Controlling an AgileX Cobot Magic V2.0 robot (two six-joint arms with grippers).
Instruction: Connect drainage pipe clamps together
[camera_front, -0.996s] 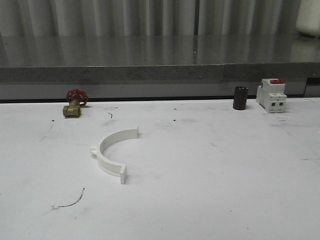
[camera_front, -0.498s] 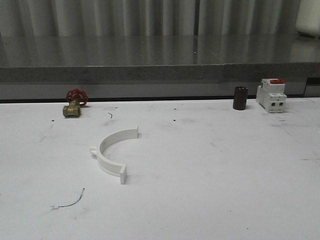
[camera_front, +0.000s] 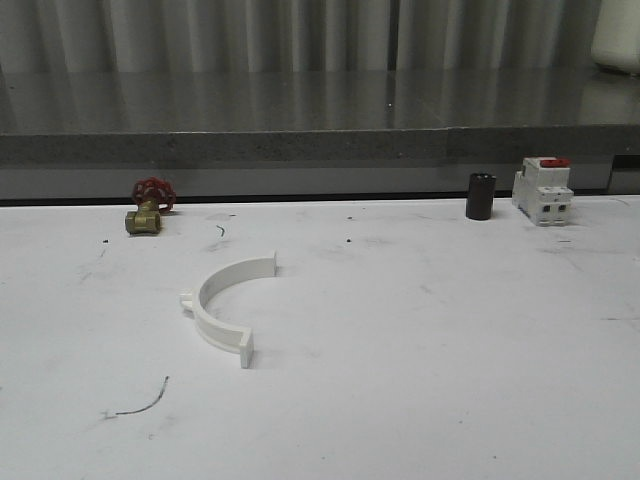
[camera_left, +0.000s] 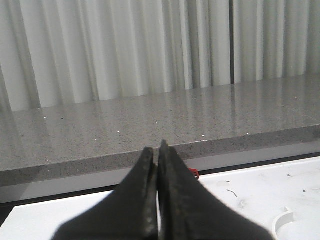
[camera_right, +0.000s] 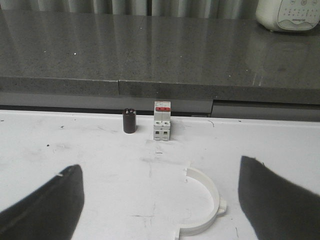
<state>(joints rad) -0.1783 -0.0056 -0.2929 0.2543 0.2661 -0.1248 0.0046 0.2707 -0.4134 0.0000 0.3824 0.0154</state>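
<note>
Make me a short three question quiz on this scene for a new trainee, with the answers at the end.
1. True or false: the left gripper is shut with nothing in it.
2. What stands just left of the circuit breaker in the front view? A) a screwdriver B) a black cylinder C) a tape roll
3. Fill in: the right gripper is ____, with a white clamp half on the table ahead of it.
Key: 1 true; 2 B; 3 open.
</note>
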